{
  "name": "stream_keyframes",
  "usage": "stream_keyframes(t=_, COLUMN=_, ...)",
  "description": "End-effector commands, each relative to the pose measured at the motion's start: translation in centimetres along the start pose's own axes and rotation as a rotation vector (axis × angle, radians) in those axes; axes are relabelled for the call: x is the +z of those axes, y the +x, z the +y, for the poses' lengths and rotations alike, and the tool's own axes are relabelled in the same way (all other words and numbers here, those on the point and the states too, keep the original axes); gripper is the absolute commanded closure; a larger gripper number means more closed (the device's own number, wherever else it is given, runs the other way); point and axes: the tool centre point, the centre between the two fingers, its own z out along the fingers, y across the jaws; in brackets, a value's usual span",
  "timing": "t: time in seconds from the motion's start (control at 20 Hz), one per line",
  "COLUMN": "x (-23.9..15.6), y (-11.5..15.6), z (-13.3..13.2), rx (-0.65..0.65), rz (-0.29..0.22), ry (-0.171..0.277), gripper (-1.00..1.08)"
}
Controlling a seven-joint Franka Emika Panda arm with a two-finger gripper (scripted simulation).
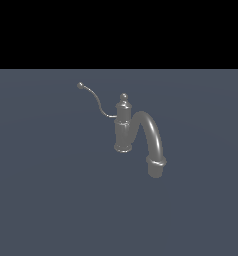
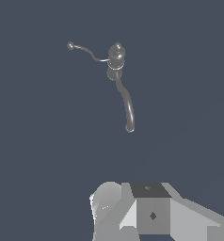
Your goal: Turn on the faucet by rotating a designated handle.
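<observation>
The small grey metal faucet (image 1: 123,127) stands on a dark blue-grey floor, its upright post topped by a knob and its thick arched spout (image 1: 152,142) curving down toward the exterior view's right. The handle (image 1: 96,100), a thin S-curved wire lever with a ball tip (image 1: 80,85), sticks out from the post toward the exterior view's left. Seen from above in the wrist view are the faucet (image 2: 116,60), the handle (image 2: 85,51) and the spout (image 2: 127,106). My gripper (image 2: 149,207) shows only as grey blocks at the picture's edge, well apart from the faucet. Its fingers are not distinguishable.
A plain dark floor (image 1: 51,190) surrounds the faucet on all sides. The arm does not appear in the exterior view.
</observation>
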Motion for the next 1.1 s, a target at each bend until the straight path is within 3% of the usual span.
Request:
stream_keyframes(t=0.0, x=0.0, y=0.0, z=0.0, rx=0.000, rz=0.000, ry=0.000, gripper=1.08)
stream_keyframes(t=0.5, x=0.3, y=0.4, z=0.1, rx=0.053, rz=-0.006, ry=0.029, gripper=1.08)
stream_keyframes(t=1.05, x=0.6, y=1.6, z=-0.1, rx=0.098, rz=-0.007, ry=0.026, gripper=1.08)
